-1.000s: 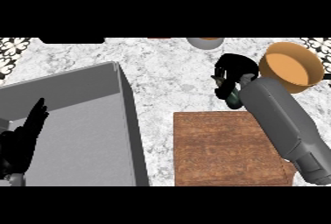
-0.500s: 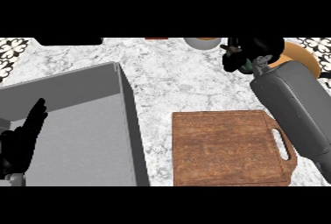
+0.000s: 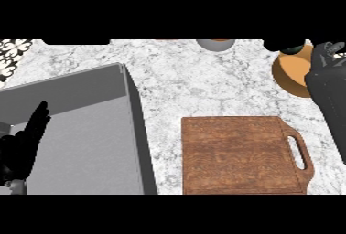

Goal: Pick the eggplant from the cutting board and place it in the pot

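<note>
The brown wooden cutting board lies at the lower middle with nothing on it, its handle slot to the right. The orange pot stands at the right, partly hidden by my grey right forearm. My right hand is at the picture's top right, above the pot's far rim, with fingers curled round a small dark greenish thing, the eggplant; only a bit of it shows. My left hand rests open at the lower left edge, fingers up.
A large grey sink basin fills the left side, its rim running beside the board. A grey round vessel sits at the top middle edge. White marble counter lies between the basin, board and pot.
My right hand, curled round the eggplant, has moved up and to the right, from near the board's far corner to above the pot. The forearm no longer covers the board. The left hand stayed still.
</note>
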Available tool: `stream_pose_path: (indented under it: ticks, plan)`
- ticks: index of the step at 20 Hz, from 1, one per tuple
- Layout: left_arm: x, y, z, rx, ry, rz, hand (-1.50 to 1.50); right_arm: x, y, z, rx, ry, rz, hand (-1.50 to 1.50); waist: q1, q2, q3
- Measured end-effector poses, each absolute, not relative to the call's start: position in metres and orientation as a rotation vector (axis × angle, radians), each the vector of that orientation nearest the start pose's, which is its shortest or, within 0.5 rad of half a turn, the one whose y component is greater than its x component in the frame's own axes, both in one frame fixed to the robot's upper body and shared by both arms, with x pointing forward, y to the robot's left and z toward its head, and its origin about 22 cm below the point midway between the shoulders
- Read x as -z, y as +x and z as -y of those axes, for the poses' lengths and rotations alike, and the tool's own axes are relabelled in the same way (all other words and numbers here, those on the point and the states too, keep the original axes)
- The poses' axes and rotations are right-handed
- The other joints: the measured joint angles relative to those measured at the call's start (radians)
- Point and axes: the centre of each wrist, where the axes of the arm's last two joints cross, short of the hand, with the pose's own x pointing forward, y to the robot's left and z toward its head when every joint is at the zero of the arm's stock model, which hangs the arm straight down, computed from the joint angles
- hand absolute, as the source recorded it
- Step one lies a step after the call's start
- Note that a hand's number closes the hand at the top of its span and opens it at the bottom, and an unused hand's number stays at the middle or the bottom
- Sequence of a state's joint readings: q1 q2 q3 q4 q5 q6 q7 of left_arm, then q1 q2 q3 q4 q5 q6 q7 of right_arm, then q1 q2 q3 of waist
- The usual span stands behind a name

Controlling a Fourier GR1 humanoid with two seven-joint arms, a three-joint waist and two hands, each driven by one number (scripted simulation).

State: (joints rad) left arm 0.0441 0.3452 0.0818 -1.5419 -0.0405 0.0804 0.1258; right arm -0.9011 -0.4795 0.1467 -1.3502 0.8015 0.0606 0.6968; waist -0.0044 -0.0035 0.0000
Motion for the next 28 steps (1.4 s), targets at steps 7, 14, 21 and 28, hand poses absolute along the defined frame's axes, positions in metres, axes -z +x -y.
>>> stream_pose_path:
  ticks: [7, 14, 21, 28]
  plan:
    - [-0.018, 0.235, -0.328, 0.155, 0.442, 1.391, 0.0, -0.269, 0.398, 0.261, -0.517, -1.293, 1.475, 1.5, 0.013, 0.005, 0.001]
    - [-0.017, 0.238, -0.326, 0.165, 0.427, 1.399, 0.0, -0.265, 0.421, 0.322, -0.486, -1.305, 1.47, 1.5, 0.026, 0.01, 0.001]
    - [-0.017, 0.242, -0.32, 0.178, 0.409, 1.413, 0.0, -0.249, 0.438, 0.362, -0.497, -1.304, 1.445, 1.5, 0.049, 0.02, 0.002]
    - [-0.024, 0.249, -0.313, 0.195, 0.387, 1.429, 0.0, -0.225, 0.441, 0.382, -0.563, -1.362, 1.366, 1.5, 0.081, 0.034, 0.002]
